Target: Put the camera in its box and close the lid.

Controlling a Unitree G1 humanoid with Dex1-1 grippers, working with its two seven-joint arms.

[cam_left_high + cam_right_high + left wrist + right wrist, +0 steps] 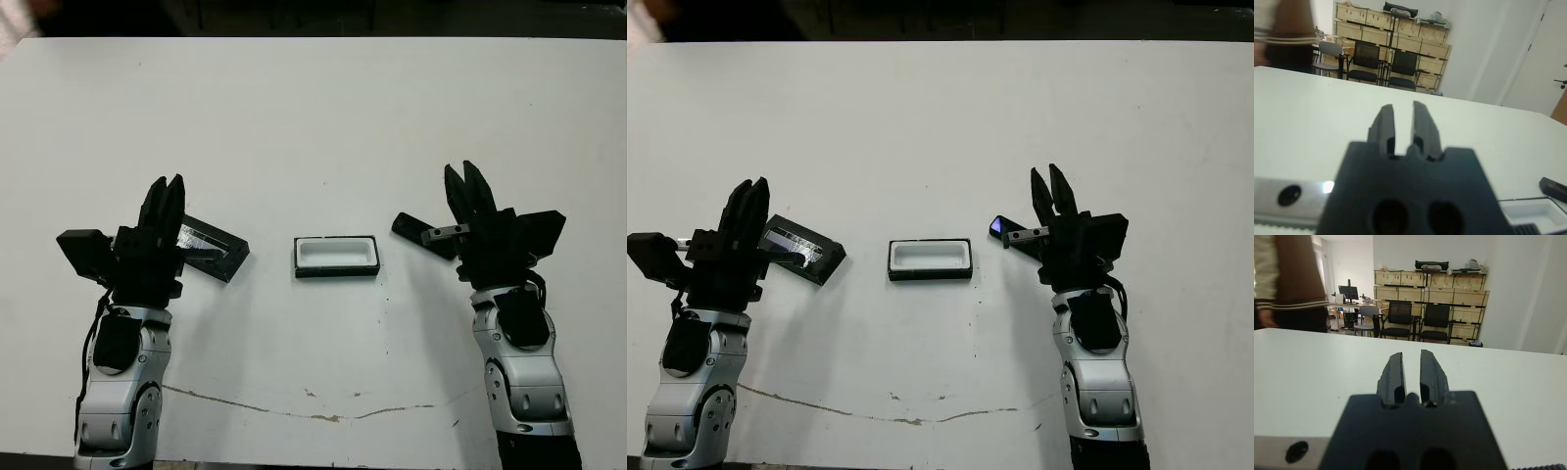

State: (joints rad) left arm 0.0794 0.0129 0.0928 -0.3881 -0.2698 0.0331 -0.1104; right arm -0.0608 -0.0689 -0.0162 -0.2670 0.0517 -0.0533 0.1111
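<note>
The box [336, 256] is seen near the middle of the white tabletop [313, 117], lying flat with its white lining facing up and nothing inside it. The lid [211, 248] is found to the left of the box and apart from it, lying at an angle with its glossy window catching the light; its left end is partly covered in the head views by the left hand [167, 191], which is held above it. The camera [1003, 230] lies to the right of the box, also apart from it, with a blue-violet patch visible at its left end; its right part is hidden behind the right hand [464, 180].

Both hands are raised over the near part of the tabletop with fingers pointing towards the far edge. The fingers of the left hand are seen close together with only a narrow gap between them, and nothing is gripped. The right hand is likewise shown with a narrow slot between its fingers, and nothing is held there. Neither hand touches the thing beneath it.

In the left wrist view a corner of the box and an end of the camera are visible off to one side. Beyond the far edge of the tabletop, a person [1288, 279] in a dark top with pale sleeves is partly seen, together with chairs [1418, 322] and stacked wooden crates [1430, 289].
</note>
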